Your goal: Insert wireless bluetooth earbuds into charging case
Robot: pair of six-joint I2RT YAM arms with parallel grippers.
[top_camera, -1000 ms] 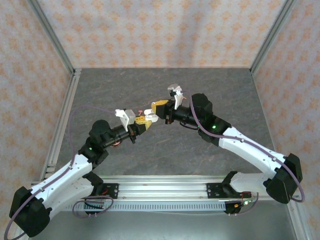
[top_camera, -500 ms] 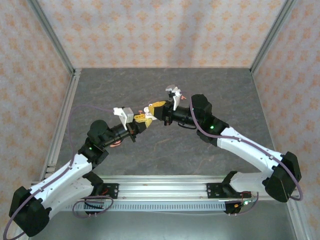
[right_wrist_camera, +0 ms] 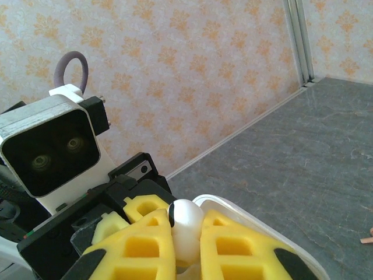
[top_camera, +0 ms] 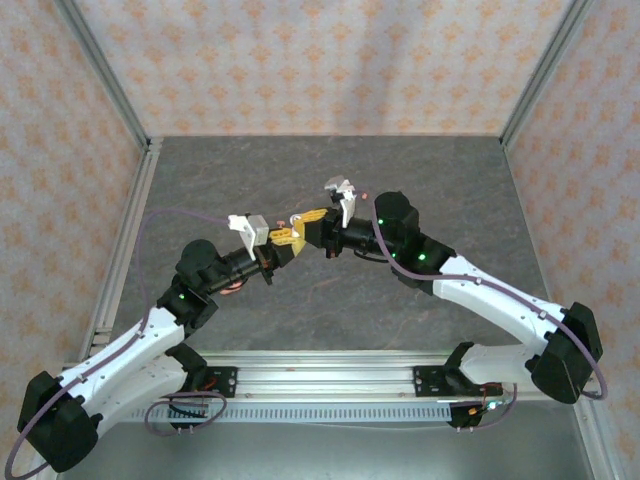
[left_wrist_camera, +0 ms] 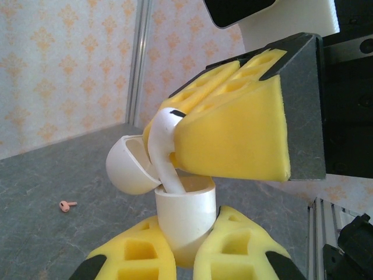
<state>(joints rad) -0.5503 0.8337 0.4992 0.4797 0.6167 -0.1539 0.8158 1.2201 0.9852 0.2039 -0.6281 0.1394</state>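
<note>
A white charging case [left_wrist_camera: 185, 213], lid [left_wrist_camera: 129, 168] swung open, is clamped upright in the left tool [left_wrist_camera: 185, 256], its lower half hidden between the yellow pads [left_wrist_camera: 119, 249]. A white earbud [left_wrist_camera: 162, 143] is pinched in the right tool [right_wrist_camera: 186, 239], its stem tip lost inside the case mouth (how deep cannot be told). One pink earbud [left_wrist_camera: 68, 205] is seen on the counter [left_wrist_camera: 46, 181], well apart. From above, case and earbud are too small to be told apart.

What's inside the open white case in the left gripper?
The stem of a white earbud dips into the case, pinched by the right gripper. The case wall hides the rest inside.
</note>
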